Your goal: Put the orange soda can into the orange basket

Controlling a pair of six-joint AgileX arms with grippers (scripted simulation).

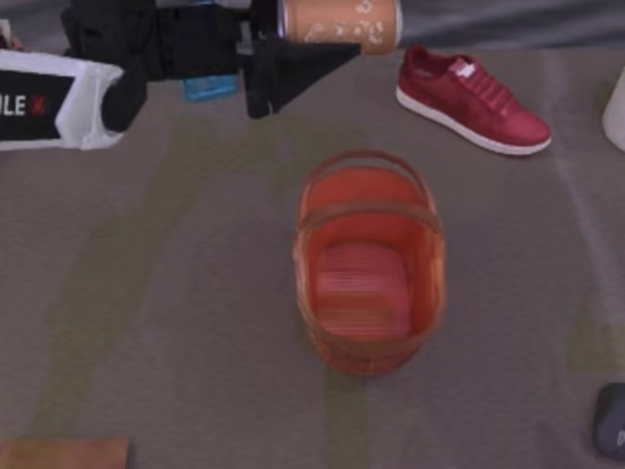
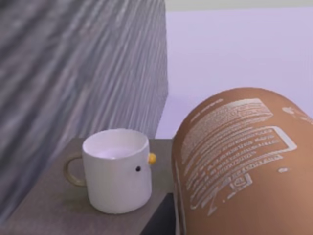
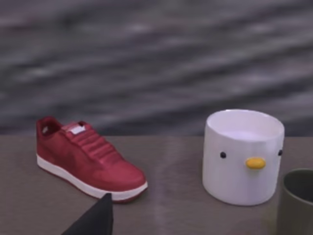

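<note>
The orange soda can (image 1: 342, 24) hangs high at the table's far edge, lying sideways, with my left gripper (image 1: 303, 44) shut on it. One dark finger (image 1: 293, 68) shows just under the can. In the left wrist view the can (image 2: 244, 166) fills the lower right with its white print. The orange basket (image 1: 369, 264) stands upright at the table's middle, handle arched across it, nearer than the can and slightly to its right; nothing lies inside. My right arm is outside the top view; one dark fingertip (image 3: 100, 215) of its gripper shows, with nothing against it.
A red shoe (image 1: 474, 98) lies at the far right, and a white duck-faced mug (image 1: 615, 107) sits at the right edge. A small blue thing (image 1: 210, 88) lies under the left arm. A brown block (image 1: 63, 454) and a dark object (image 1: 610, 420) sit at the near corners.
</note>
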